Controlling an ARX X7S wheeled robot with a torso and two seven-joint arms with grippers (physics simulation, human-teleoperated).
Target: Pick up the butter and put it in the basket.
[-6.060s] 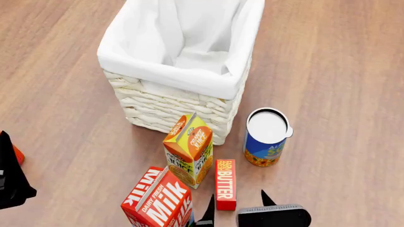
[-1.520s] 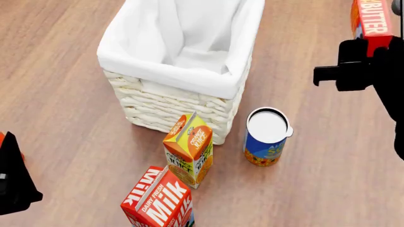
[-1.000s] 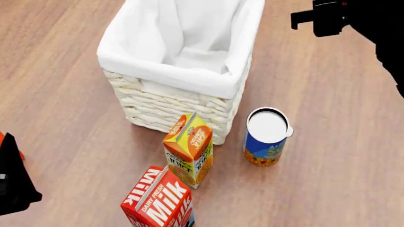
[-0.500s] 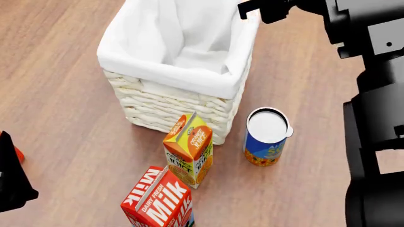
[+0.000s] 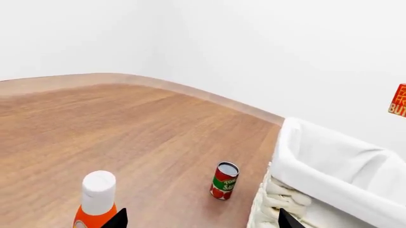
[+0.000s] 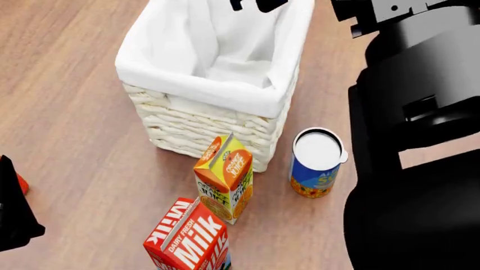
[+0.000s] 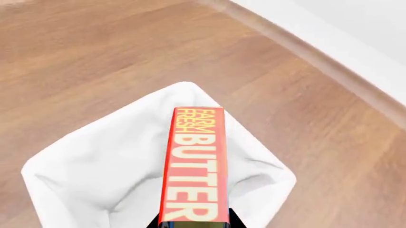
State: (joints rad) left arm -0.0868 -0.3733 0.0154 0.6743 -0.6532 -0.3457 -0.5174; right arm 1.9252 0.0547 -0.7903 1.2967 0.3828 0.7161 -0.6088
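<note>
A wooden tabletop is showing in the frames, and in the right wrist view your right gripper [image 7: 193, 223] is holding the butter [image 7: 193, 166] clamped by its lower end, hanging above the open basket [image 7: 101, 161] near the middle of that frame. You are carrying it over the white liner, so I think you should be lowering it well inside the rim before you are letting go. Your left gripper [image 5: 199, 221] is showing open at the lower edge, holding nothing.
</note>
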